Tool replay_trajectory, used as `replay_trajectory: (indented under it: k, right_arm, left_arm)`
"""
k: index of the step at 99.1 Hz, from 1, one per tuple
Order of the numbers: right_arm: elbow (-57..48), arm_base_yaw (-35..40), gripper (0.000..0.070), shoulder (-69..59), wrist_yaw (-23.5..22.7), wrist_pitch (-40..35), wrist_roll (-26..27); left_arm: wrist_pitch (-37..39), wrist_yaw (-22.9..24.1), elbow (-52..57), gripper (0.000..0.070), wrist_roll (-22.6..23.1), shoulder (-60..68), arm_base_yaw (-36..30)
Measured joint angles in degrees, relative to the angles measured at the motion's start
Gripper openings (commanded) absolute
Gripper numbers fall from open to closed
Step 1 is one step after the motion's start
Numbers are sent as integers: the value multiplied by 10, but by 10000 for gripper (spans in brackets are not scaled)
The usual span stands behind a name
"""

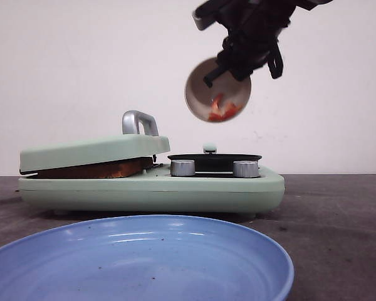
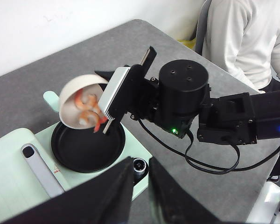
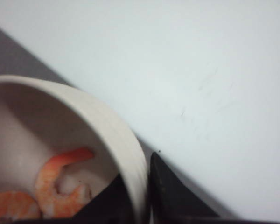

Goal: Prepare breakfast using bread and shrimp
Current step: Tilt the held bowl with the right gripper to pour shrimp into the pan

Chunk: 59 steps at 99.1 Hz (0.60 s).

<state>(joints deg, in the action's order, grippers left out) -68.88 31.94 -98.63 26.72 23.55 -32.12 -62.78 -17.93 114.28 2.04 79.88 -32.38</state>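
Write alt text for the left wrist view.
The right gripper tips a cream bowl of shrimp over a black round pan set in a mint-green breakfast maker. A person in white sits behind the grey table.

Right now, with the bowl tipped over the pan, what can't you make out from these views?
- Bread: front view shows only a brown edge; the green lid covers the rest.
- Shrimp count: the bowl is blurred in front; its wall cuts them off in the right wrist view.
- Left gripper: the fingers show only as a blur.
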Motion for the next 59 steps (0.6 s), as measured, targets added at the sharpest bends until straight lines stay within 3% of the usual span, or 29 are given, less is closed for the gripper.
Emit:
replay_trajectory:
  k: [34,59]
  right_arm:
    - [0,3,0,0,-12,59,-127]
    - [0,3,0,0,-12,68,-179]
  left_arm:
    - [0,0,0,0,0,0,-3]
    - [-1,0,0,0,0,0,-5]
